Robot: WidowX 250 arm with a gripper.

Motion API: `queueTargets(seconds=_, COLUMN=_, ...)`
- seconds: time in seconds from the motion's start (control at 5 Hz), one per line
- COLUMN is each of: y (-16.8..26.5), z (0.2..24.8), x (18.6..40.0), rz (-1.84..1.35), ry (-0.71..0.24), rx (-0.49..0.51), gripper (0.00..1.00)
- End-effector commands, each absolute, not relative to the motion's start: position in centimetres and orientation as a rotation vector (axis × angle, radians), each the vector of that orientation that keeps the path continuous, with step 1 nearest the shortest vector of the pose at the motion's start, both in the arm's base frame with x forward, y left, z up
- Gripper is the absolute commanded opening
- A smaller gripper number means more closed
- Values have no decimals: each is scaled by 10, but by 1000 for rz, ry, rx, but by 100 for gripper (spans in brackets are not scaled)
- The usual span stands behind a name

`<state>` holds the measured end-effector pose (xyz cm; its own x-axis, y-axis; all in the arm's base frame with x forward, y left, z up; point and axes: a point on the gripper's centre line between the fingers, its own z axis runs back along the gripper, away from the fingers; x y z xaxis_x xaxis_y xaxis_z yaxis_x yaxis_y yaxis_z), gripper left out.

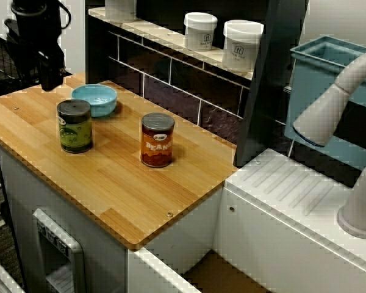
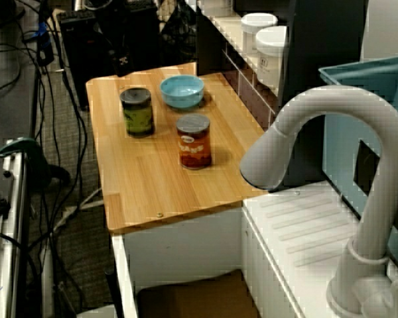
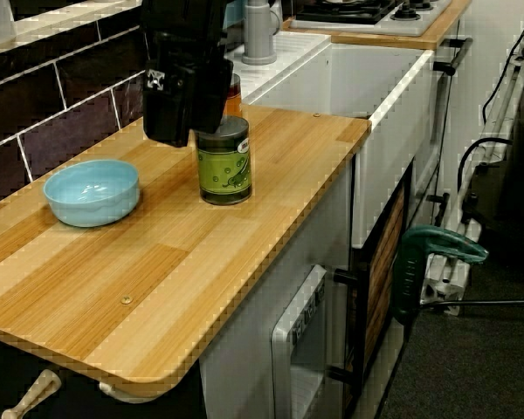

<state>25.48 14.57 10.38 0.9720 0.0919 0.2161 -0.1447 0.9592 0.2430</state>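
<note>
My black gripper (image 1: 50, 84) hangs above the far left corner of the wooden counter (image 1: 128, 183), just left of a light blue bowl (image 1: 94, 99). Its jaws read as one dark block, so their state is unclear, and nothing shows between them. A green-labelled can (image 1: 74, 126) stands in front of the bowl. An orange beans can (image 1: 157, 140) stands further right. From the sink end the gripper (image 2: 127, 67) is behind the bowl (image 2: 182, 91) and green can (image 2: 138, 111). From the counter's left end the gripper (image 3: 170, 135) partly hides the orange can (image 3: 234, 94).
Three white jars (image 1: 200, 30) (image 1: 242, 44) stand on the tiled shelf behind the counter. A dark post (image 1: 265, 85) divides counter from white sink unit (image 1: 293, 201), which has a curved faucet (image 1: 329, 110) and a teal rack (image 1: 329, 67). Cables and a green corded tool lie off the counter's left side.
</note>
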Motion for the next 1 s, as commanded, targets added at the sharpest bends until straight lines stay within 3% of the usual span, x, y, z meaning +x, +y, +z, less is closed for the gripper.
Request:
queueTargets(seconds=0.0, y=152, z=98, x=260, rz=68, ry=-198, rx=302, gripper=100)
queueTargets(seconds=0.2, y=151, z=98, x=255, rz=55, ry=-177, rx=271, gripper=100)
queueTargets(seconds=0.8, y=94, z=94, x=244, rz=48, ry=-154, rx=182, gripper=100)
